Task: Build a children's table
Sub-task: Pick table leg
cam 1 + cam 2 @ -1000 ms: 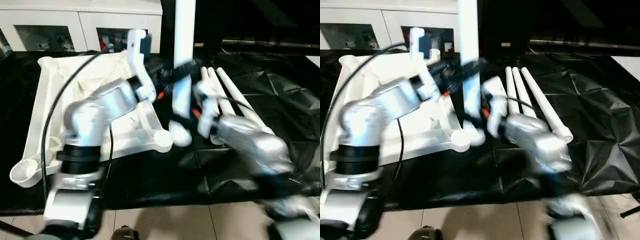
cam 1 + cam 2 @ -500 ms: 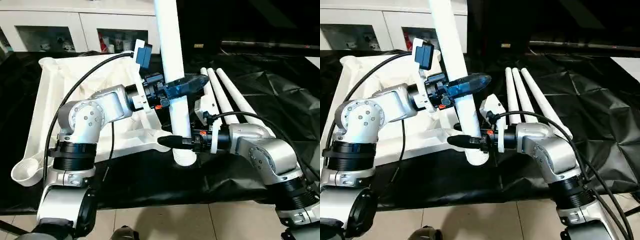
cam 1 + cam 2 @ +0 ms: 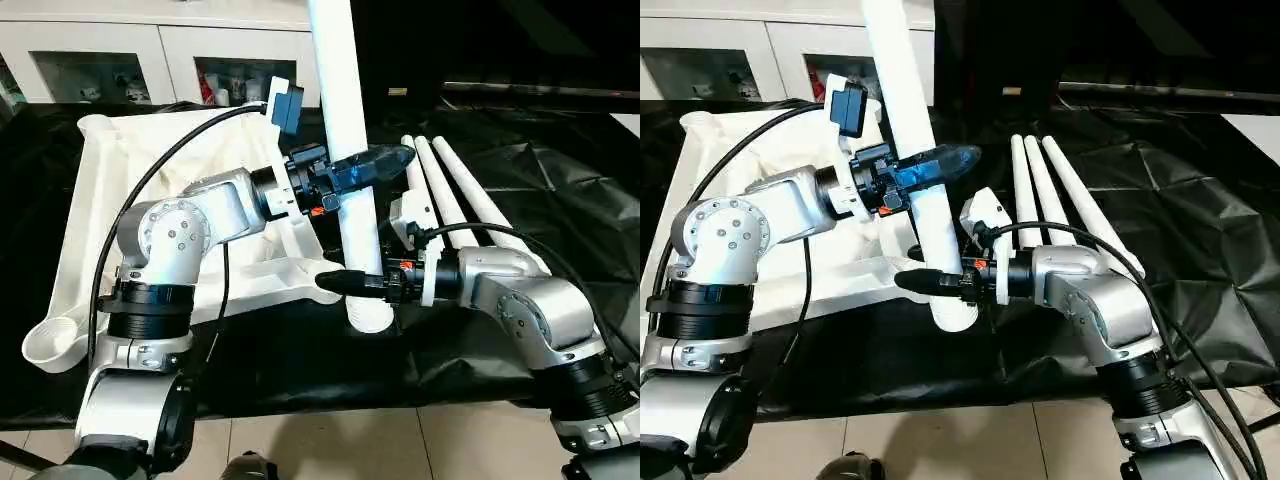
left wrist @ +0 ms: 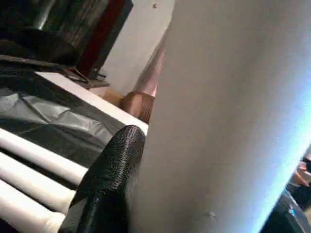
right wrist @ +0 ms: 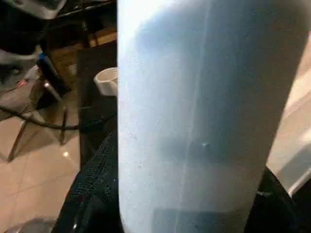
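Tabletop (image 3: 120, 200): upside down, left half of frame, on black-covered desk (image 3: 560, 180).
Left gripper (image 3: 372, 163): centre, clamped on upright leg (image 3: 345, 150) at mid-height.
Right gripper (image 3: 345, 281): clamped on same leg near its lower end.
Three spare legs (image 3: 455, 190): centre-right, lying side by side.
Risk: tilted leg may miss the corner socket (image 3: 325, 272) or slip.

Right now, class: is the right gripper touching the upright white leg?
Touching. In the right wrist view the black fingers press against both sides of the leg; the left eye view shows the right gripper clamped around it.
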### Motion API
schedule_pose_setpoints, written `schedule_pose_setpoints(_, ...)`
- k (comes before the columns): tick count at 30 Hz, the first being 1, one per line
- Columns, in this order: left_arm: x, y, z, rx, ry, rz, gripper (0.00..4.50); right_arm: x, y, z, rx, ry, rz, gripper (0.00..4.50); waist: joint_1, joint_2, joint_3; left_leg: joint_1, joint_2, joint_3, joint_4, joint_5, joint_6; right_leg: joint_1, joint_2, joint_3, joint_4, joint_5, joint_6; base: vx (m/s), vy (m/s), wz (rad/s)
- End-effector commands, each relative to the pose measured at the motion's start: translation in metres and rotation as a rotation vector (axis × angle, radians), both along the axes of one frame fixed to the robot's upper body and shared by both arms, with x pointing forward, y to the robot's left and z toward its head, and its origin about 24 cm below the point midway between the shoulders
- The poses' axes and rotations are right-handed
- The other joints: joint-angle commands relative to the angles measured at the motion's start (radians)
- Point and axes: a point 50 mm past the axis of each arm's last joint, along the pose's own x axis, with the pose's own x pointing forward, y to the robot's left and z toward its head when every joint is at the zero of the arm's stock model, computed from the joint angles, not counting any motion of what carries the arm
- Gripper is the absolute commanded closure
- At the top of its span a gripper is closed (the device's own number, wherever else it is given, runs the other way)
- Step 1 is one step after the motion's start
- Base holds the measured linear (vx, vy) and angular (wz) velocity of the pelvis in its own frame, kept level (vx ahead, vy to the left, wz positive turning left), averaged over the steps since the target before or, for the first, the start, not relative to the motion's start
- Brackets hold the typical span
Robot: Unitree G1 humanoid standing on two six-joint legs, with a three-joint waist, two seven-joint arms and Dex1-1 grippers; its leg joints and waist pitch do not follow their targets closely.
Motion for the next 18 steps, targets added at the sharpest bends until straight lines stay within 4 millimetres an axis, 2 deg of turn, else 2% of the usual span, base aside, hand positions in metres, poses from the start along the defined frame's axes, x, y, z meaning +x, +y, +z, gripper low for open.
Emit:
schedule_pose_setpoints(1, 0.006, 0.001, 0.007, 0.007, -0.026, 0.068, 2.52, 0.007, 0.002, 0.014, 0.028, -0.085, -0.062, 1.91, -0.002, 0.002, -0.077, 0.041, 0.051, -0.021, -0.063, -0.178, -0.025, 0.038, -0.083, 0.043, -0.076, -0.035, -0.215, 0.000, 0.000, 0.00)
schedule_pose_setpoints(3, 0.010, -0.002, 0.012, 0.100, -0.092, 0.168, 2.60, 0.019, 0.003, 0.015, 0.008, -0.146, -0.218, 1.71, -0.004, 0.003, -0.076, 0.042, 0.056, -0.025, -0.068, -0.175, -0.035, 0.036, -0.086, 0.042, -0.077, -0.049, -0.205, 0.000, 0.000, 0.00)
schedule_pose_setpoints(4, 0.010, -0.002, 0.012, 0.103, -0.096, 0.172, 2.66, 0.019, 0.003, 0.015, 0.007, -0.147, -0.227, 1.56, -0.006, 0.003, -0.077, 0.046, 0.057, -0.024, -0.068, -0.178, -0.044, 0.032, -0.086, 0.043, -0.077, -0.056, -0.204, 0.000, 0.000, 0.00)
schedule_pose_setpoints(6, 0.012, -0.002, 0.014, 0.119, -0.106, 0.209, 2.70, 0.024, 0.003, 0.014, -0.004, -0.139, -0.284, 1.47, -0.006, 0.005, -0.077, 0.045, 0.056, -0.023, -0.068, -0.173, -0.047, 0.034, -0.084, 0.043, -0.075, -0.040, -0.203, 0.000, 0.000, 0.00)
schedule_pose_setpoints(7, 0.013, -0.002, 0.016, 0.138, -0.111, 0.235, 2.70, 0.027, 0.002, 0.013, -0.020, -0.146, -0.328, 1.47, -0.005, 0.001, -0.078, 0.046, 0.055, -0.022, -0.067, -0.168, -0.046, 0.034, -0.082, 0.043, -0.075, -0.028, -0.201, 0.000, 0.000, 0.00)
schedule_pose_setpoints(12, 0.013, -0.006, 0.018, 0.200, -0.176, 0.277, 2.73, 0.028, 0.006, 0.006, -0.051, -0.117, -0.368, 1.47, -0.004, 0.001, -0.077, 0.041, 0.053, -0.022, -0.068, -0.155, -0.040, 0.037, -0.084, 0.043, -0.074, -0.017, -0.188, 0.000, 0.000, 0.00)
schedule_pose_setpoints(13, 0.014, -0.006, 0.016, 0.216, -0.184, 0.288, 2.73, 0.029, 0.006, 0.004, -0.074, -0.107, -0.379, 1.47, -0.005, -0.002, -0.077, 0.040, 0.053, -0.022, -0.067, -0.150, -0.040, 0.038, -0.083, 0.043, -0.073, -0.011, -0.187, 0.000, 0.000, 0.00)
schedule_pose_setpoints(18, 0.015, -0.005, 0.014, 0.252, -0.210, 0.317, 2.75, 0.031, 0.004, -0.001, -0.136, -0.086, -0.421, 1.47, -0.005, -0.002, -0.076, 0.042, 0.053, -0.021, -0.068, -0.165, -0.047, 0.036, -0.084, 0.045, -0.078, -0.047, -0.178, 0.000, 0.000, 0.00)
